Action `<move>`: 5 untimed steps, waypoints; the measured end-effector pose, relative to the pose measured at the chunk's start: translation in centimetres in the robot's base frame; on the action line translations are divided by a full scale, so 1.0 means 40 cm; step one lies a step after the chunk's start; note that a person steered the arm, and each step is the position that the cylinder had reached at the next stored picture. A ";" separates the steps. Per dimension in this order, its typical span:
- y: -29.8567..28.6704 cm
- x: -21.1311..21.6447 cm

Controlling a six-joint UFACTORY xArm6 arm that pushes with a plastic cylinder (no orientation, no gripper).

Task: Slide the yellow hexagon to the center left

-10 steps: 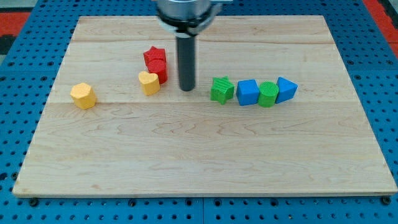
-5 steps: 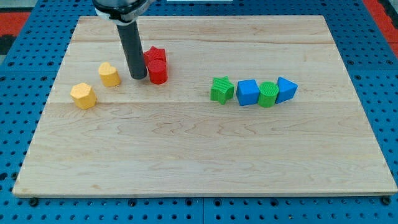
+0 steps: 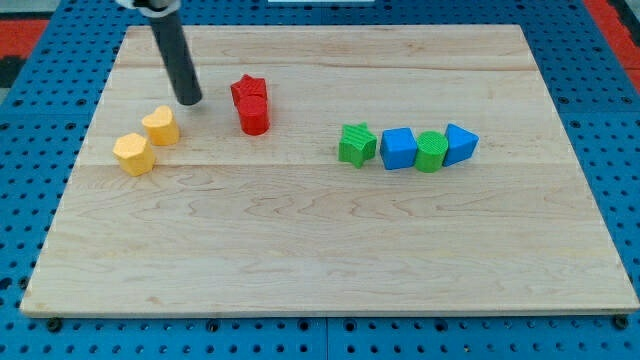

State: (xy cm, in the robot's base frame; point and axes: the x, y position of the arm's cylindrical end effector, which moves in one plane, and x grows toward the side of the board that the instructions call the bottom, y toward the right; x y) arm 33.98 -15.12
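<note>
The yellow hexagon (image 3: 133, 154) lies at the board's left, about mid-height. A second yellow block, heart-like in shape (image 3: 161, 126), sits just up and right of it, nearly touching. My tip (image 3: 189, 100) is up and to the right of that second yellow block, a short gap away, and left of the red blocks. The rod leans up toward the view's top left.
A red star (image 3: 248, 89) and a red cylinder (image 3: 254, 114) stand together right of my tip. A row at the right holds a green star (image 3: 356, 144), blue cube (image 3: 398, 149), green cylinder (image 3: 431, 152) and blue triangle (image 3: 460, 143). The wooden board (image 3: 320, 250) lies on blue pegboard.
My tip swept from the board's middle to the left and up. The heart-like yellow block was pushed left, from beside the red blocks to next to the yellow hexagon. The hexagon has not moved.
</note>
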 end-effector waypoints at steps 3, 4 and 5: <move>-0.010 0.141; -0.054 0.091; -0.102 0.036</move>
